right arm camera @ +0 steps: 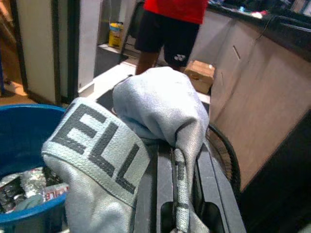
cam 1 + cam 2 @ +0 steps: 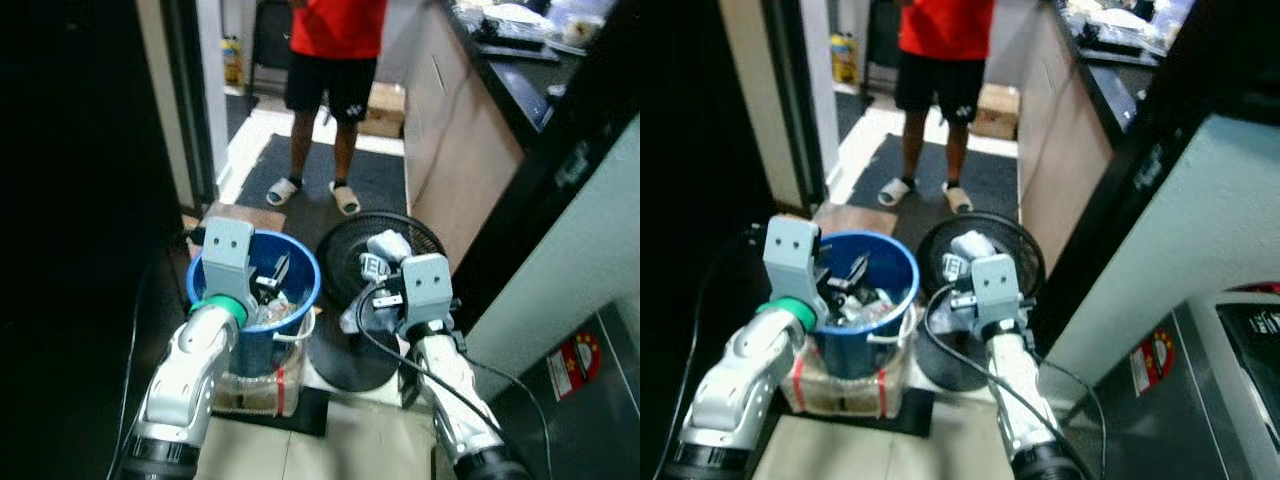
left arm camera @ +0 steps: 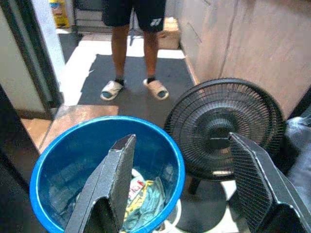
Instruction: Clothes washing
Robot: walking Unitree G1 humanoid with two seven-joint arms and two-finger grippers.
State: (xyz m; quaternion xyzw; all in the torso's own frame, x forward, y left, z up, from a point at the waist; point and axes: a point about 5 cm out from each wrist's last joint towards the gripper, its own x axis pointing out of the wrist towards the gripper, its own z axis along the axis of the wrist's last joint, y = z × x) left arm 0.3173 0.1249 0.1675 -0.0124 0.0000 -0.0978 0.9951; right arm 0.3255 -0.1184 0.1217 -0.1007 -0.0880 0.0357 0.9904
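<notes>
Grey cloth (image 1: 146,111), one piece, pinched in the right gripper (image 1: 172,160); left gripper (image 3: 184,184) spread wide above one blue bucket (image 3: 58,160).

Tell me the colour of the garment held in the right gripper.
The garment is light grey, with a band of dark block letters. The right wrist view shows it best.

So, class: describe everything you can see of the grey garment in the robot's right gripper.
The grey garment is a soft knit cloth with a paler band printed in dark block letters. It is bunched and draped over the shut fingers of the right gripper, held up beside the blue bucket and in front of the black fan.
</notes>
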